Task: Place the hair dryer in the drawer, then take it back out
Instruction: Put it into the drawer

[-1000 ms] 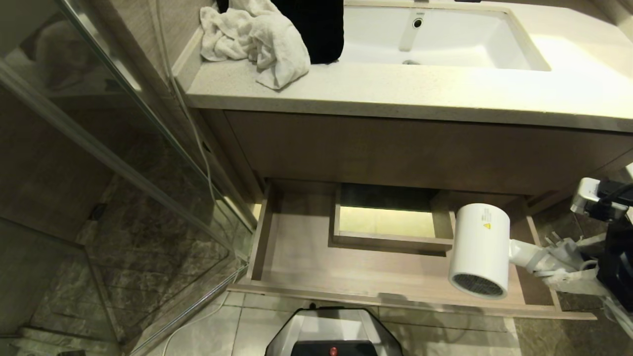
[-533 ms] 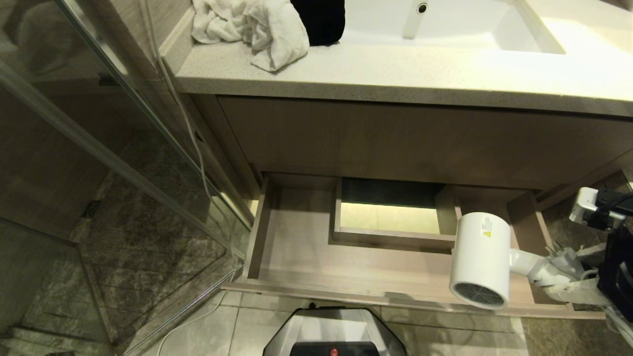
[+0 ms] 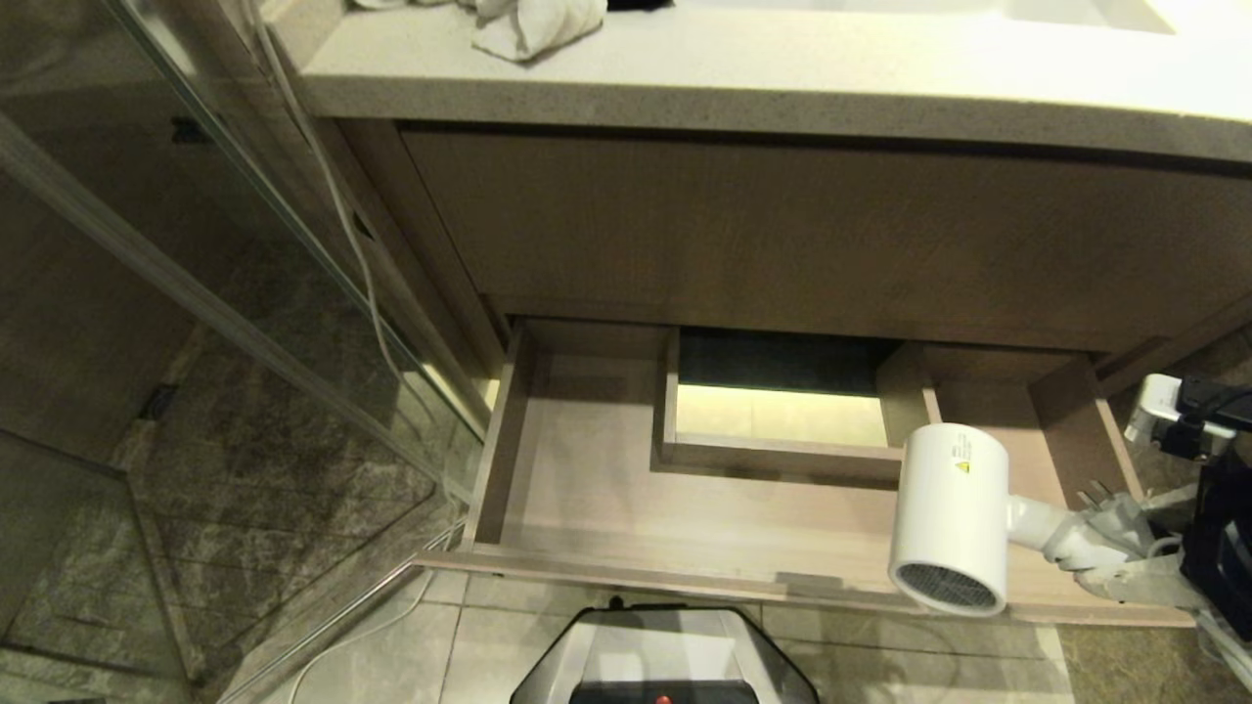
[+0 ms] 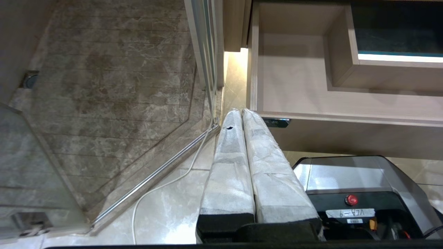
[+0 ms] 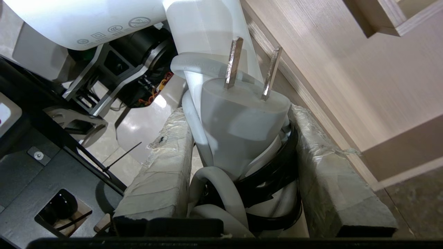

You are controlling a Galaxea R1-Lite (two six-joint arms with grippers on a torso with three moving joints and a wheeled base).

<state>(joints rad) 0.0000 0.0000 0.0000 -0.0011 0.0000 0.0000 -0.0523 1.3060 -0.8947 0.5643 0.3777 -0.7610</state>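
Note:
The drawer (image 3: 606, 469) is pulled out under the vanity, its wood-grain floor bare and a boxed notch (image 3: 778, 455) at its back middle. The white hair dryer (image 3: 949, 518) hangs over the drawer's right front part, its mesh end toward me. My right gripper (image 3: 1105, 562) is shut on its handle, with the coiled cord and plug (image 5: 238, 117) between the taped fingers (image 5: 166, 162). The barrel (image 5: 86, 20) shows beyond them, beside the drawer's front wall. My left gripper (image 4: 239, 111) is shut and empty, low over the floor near the drawer's left front corner (image 4: 256, 110).
A taller wood-grain panel (image 3: 782, 225) rises above the drawer under the stone countertop (image 3: 782, 88), where a white towel (image 3: 533, 24) lies. A glass shower door (image 3: 245, 323) stands at the left. A white cable (image 4: 162, 183) trails over the floor tiles. My base (image 3: 665, 655) is just before the drawer.
The whole head view has shifted: the sink and most of the countertop slid out at the top, and the drawer looks nearer. The hair dryer stays held in my right gripper.

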